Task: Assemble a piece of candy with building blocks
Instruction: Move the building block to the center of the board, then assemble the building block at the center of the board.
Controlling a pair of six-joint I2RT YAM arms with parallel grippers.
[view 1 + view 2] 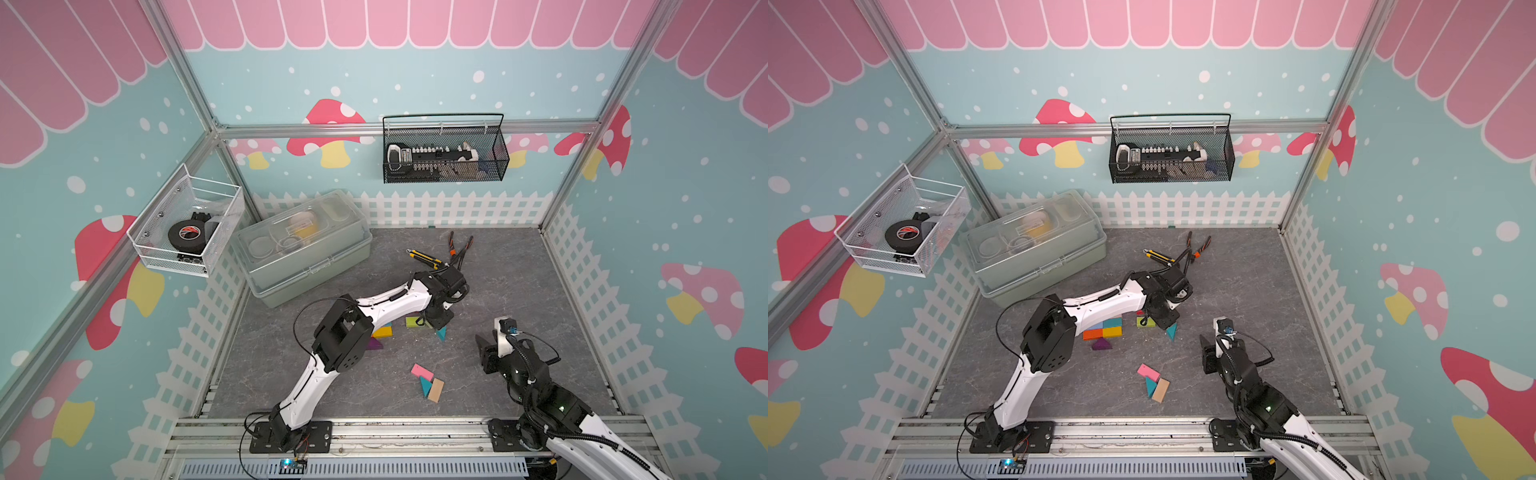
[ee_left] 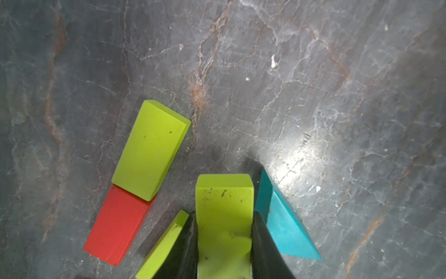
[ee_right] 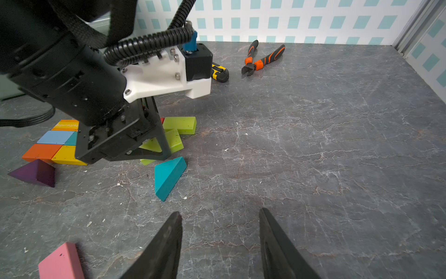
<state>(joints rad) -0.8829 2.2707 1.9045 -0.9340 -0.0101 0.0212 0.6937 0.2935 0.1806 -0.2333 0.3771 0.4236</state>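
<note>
The left gripper (image 2: 224, 241) is clamped on a lime-green block (image 2: 224, 217) down among the loose pieces on the bench (image 1: 519, 270), and that spot is crowded: a teal wedge (image 2: 284, 229) stands just beside one finger, a second green piece (image 2: 164, 246) lies against the other, and a green rectangle (image 2: 150, 149) butted to a red block (image 2: 115, 224) sits close by. If the arm swings sideways before it lifts clear, I'd expect it to shove the wedge or drag the neighbouring green piece out of line. The half-built row of orange, yellow and blue blocks (image 1: 1102, 328) lies near, with a purple wedge (image 1: 1101, 344) in front of it, and a careless set-down could knock that row apart. The grip looks narrow and the paint smooth, so the block may twist or slip. The right gripper (image 3: 219, 229) hangs with its jaws apart and empty, near a pink block (image 3: 60, 263); in both top views the pink, teal and tan pieces (image 1: 428, 382) lie well apart from the rest. The pliers (image 3: 260, 58) and utility knife (image 1: 424, 257) sit behind the left arm; a wide sweep back could catch them.
</note>
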